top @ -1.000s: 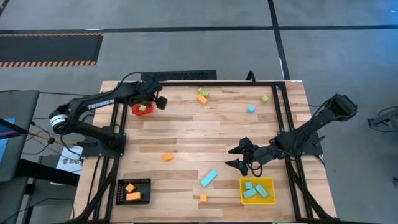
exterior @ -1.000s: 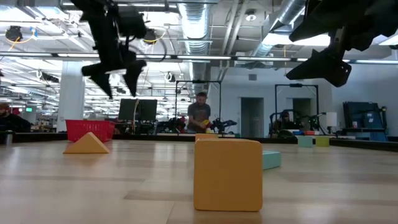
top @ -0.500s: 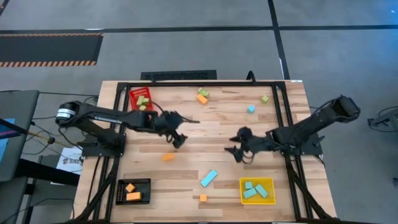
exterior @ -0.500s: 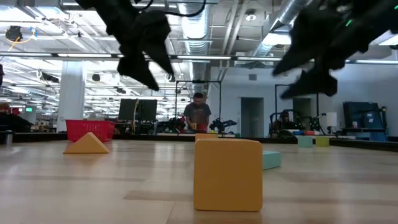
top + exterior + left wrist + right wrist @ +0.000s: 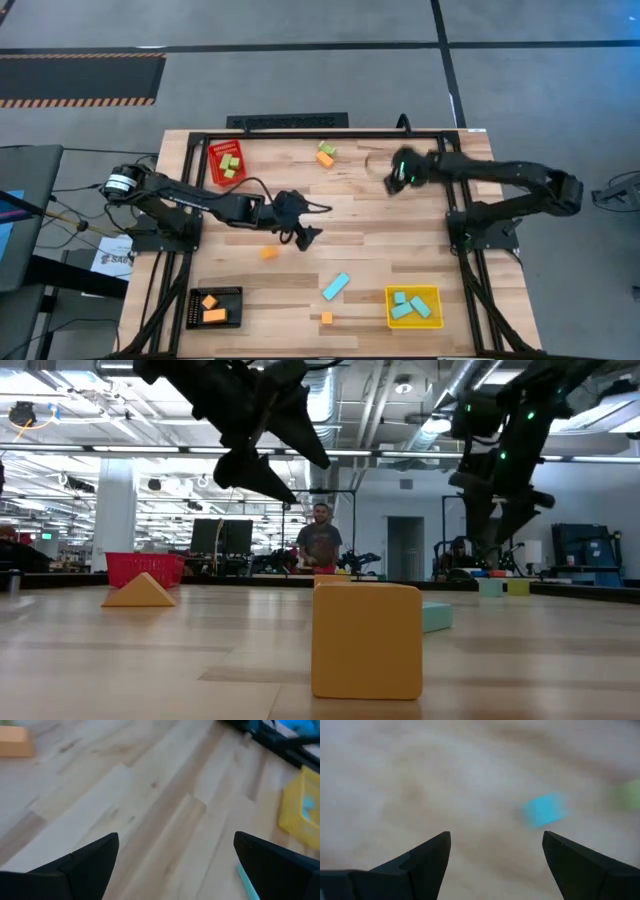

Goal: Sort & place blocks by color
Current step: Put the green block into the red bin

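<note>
My left gripper (image 5: pixel 314 222) (image 5: pixel 311 482) hangs open above the middle of the table, right of the orange wedge (image 5: pixel 268 253) (image 5: pixel 140 590). Its wrist view shows bare wood between its fingers (image 5: pixel 175 865), an orange block (image 5: pixel 12 742) and the end of the cyan bar (image 5: pixel 245 877). My right gripper (image 5: pixel 397 178) (image 5: pixel 497 535) is open above the far right part of the table. The cyan cube (image 5: pixel 545 809) and a green cube (image 5: pixel 627 794) lie beyond its fingers. Loose on the wood are an orange-and-green pair (image 5: pixel 325 155), the cyan bar (image 5: pixel 336 285) and an orange cube (image 5: pixel 327 318) (image 5: pixel 367 640).
A red bin (image 5: pixel 228 162) with green blocks stands at the far left. A black bin (image 5: pixel 215 307) with orange blocks is at the near left, and a yellow bin (image 5: pixel 413 305) (image 5: pixel 300 810) with cyan blocks at the near right. A black frame (image 5: pixel 320 135) borders the table. A person (image 5: pixel 320 545) stands in the room behind.
My left gripper has swung from above the red bin toward the table's right and near side, to the middle of the table. My right gripper has moved from beside the yellow bin toward the far edge, ending above the cyan cube. No block has shifted.
</note>
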Controlling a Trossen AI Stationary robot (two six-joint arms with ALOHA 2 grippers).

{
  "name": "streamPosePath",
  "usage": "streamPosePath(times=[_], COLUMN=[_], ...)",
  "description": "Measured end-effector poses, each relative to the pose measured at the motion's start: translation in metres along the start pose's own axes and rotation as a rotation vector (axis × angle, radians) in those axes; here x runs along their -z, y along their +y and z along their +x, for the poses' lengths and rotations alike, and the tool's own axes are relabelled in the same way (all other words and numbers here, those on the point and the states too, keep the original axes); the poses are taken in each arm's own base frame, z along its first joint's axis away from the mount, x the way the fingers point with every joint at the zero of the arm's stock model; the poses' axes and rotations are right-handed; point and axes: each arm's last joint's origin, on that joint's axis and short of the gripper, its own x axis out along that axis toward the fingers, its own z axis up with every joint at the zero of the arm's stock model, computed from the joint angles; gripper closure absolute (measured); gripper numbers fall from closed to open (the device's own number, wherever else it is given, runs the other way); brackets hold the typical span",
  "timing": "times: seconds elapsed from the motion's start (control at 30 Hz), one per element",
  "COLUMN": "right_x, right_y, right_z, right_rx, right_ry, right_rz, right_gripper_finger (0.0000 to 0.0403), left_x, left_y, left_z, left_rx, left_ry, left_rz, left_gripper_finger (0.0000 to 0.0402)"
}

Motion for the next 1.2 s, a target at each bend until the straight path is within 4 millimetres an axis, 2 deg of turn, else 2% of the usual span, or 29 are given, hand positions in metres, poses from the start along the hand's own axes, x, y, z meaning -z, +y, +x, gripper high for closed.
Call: streamPosePath(times=[0.13,0.2,0.43,0.63,0.9,1.03,1.2], right_x=[-0.03,-0.04,-0.049,-0.064,-0.079,-0.086,-0.084], right_y=[-0.044,-0.061,-0.091,-0.092,-0.091,-0.094,-0.096], right_z=[0.004,0.006,0.027,0.047,0.076,0.081,0.087], right_rx=[0.111,0.109,0.147,0.219,0.357,0.36,0.305], right_ry=[-0.027,-0.03,0.065,0.161,0.351,0.415,0.51], right_rz=[0.015,0.023,-0.011,-0.004,0.017,0.036,0.083], right_gripper_finger=[0.0068,0.0068,0.0068,0.0068,0.0068,0.0072,0.0074], left_x=[-0.007,-0.011,-0.019,-0.023,-0.021,-0.02,-0.025], left_y=[0.009,0.014,0.024,0.028,0.028,0.026,0.025], left_z=[0.003,0.004,0.007,0.008,0.009,0.007,-0.009], left_rx=[-0.035,-0.046,-0.062,-0.06,0.066,0.109,0.112], left_ry=[-0.031,-0.036,-0.058,-0.071,0.053,0.074,0.041], left_rz=[-0.074,-0.119,-0.269,-0.235,-0.146,-0.09,0.009], left_gripper_finger=[0.0019,0.0019,0.0019,0.0019,0.0019,0.0019,0.0019])
